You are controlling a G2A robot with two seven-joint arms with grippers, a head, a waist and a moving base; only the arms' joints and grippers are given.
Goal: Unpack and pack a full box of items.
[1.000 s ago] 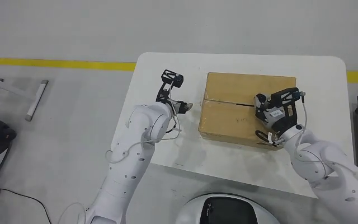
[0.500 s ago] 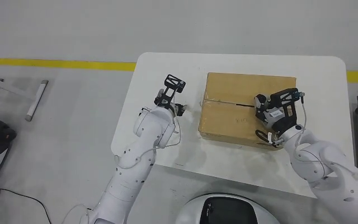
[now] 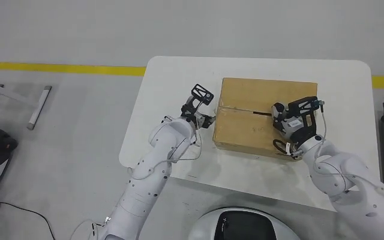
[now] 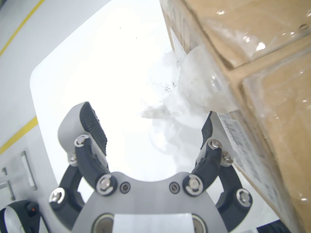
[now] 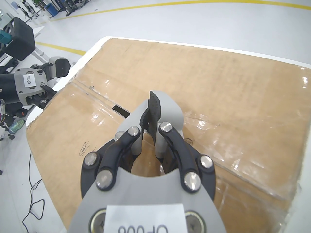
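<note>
A closed brown cardboard box sits on the white table, its top seam taped, with a short dark slit in the seam. My left gripper is at the box's left end, open. A crumpled strip of clear tape hangs loose from that end of the box, just ahead of the fingers. My right gripper is over the box top, near the slit, shut with nothing in it.
The table's left part next to the box is bare. A yellow floor line runs behind the table. My left gripper appears past the box's far end in the right wrist view.
My left gripper has moved right, from the table's open left part up to the box's left end. My right gripper has stayed almost still on the box top.
</note>
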